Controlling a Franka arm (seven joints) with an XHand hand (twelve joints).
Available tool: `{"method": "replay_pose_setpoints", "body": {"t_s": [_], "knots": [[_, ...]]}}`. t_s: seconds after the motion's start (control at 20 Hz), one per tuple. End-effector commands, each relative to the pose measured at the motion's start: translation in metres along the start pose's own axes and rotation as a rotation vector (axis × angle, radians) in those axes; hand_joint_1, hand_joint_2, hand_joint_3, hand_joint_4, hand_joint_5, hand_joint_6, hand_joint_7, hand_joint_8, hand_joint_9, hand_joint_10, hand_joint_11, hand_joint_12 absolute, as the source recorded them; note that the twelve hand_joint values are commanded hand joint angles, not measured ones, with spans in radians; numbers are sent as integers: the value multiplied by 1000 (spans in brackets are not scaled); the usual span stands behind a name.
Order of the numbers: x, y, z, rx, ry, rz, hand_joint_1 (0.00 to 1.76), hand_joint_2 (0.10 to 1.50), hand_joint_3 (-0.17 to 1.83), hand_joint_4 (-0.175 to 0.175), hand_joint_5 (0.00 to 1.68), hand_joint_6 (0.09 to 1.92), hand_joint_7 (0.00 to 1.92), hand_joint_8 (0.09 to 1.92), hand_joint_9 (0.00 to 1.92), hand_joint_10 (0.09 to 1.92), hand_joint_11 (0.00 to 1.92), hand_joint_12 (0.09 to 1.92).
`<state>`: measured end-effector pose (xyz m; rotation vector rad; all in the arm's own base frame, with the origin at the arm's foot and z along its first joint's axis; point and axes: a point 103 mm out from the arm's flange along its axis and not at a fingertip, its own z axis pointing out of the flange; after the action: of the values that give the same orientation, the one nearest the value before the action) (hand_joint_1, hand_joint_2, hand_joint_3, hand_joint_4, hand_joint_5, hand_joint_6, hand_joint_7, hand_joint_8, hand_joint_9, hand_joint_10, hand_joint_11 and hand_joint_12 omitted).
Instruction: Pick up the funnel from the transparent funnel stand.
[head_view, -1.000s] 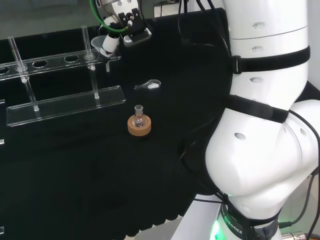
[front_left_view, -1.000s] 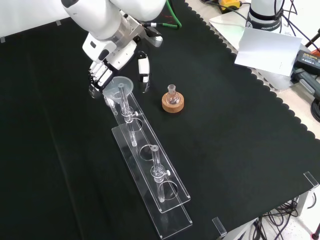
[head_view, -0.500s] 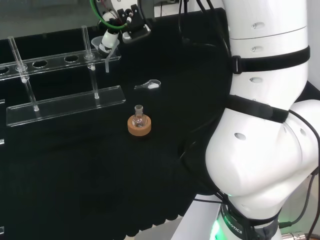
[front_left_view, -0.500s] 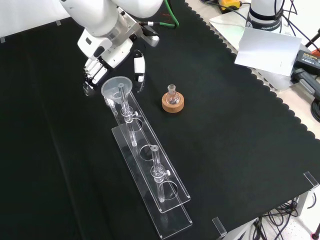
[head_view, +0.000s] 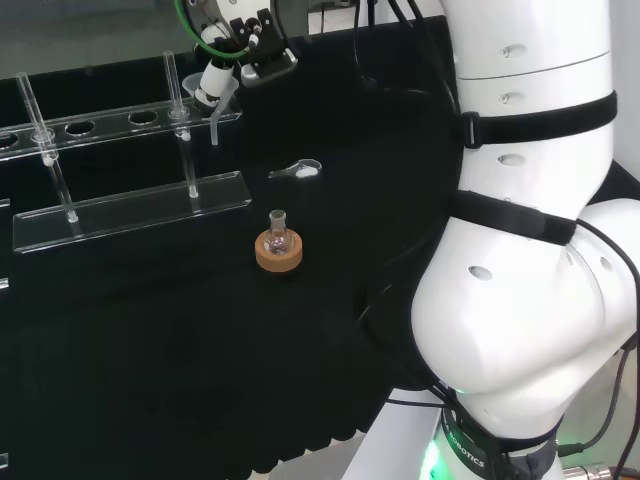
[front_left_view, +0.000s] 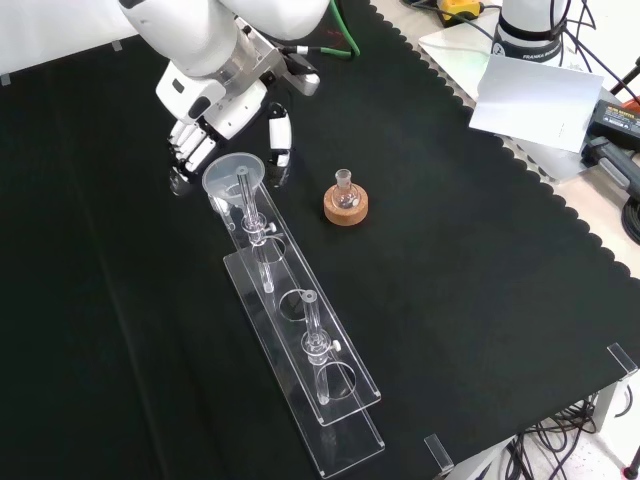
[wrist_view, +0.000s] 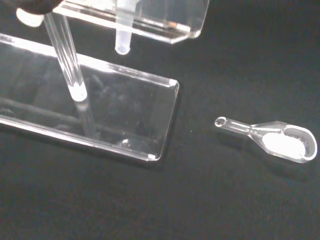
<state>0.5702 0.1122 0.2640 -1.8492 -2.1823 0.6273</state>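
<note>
The robot's black and white hand hovers at the far end of the transparent funnel stand in the front view, fingers on one side of the funnel and thumb on the other, half curled about the rim; whether they touch it cannot be told, and nothing is plainly gripped. The clear funnel sits in the end hole of the stand's upper rail, its wide mouth up and its stem hanging through the rail above the base plate, as the wrist view shows. In the head view the hand is at the worktop's far edge, above the right end of the funnel stand, with the funnel just under it. Upright clear rods join the stand's two plates. Beside the stand, toward the middle of the black-clothed worktop, a small glass flask stands on a cork ring. A clear scoop holding white powder lies flat on the cloth near the stand's end, apart from it; the head view places the scoop to the right of the stand's end and beyond the flask
</note>
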Motion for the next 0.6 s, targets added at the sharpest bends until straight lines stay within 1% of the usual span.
{"method": "replay_pose_setpoints", "body": {"t_s": [0.05, 0.1, 0.15, 0.25, 0.35, 0.45, 0.6], "knots": [[3, -5, -9, 4, -23, -19, 645, 721, 333, -25, 304, 87, 243, 697, 407, 711, 279, 1460], [4, -5, -9, 2, -13, -19, 644, 718, 347, -28, 363, 87, 297, 697, 448, 689, 289, 1450], [3, -6, -8, -16, -10, -16, 644, 715, 359, -30, 413, 87, 351, 699, 490, 670, 301, 1438], [2, -9, -10, -93, -19, -12, 648, 718, 379, -34, 490, 87, 459, 706, 573, 635, 332, 1414], [0, -13, -13, -146, -42, -2, 679, 735, 399, -31, 581, 99, 603, 723, 691, 605, 397, 1373], [-2, -17, -17, -187, -63, 7, 717, 746, 418, -22, 668, 188, 705, 723, 781, 558, 451, 1334], [-7, -27, -26, -253, -79, 11, 768, 748, 448, -6, 713, 466, 817, 738, 879, 508, 519, 1291]]}}
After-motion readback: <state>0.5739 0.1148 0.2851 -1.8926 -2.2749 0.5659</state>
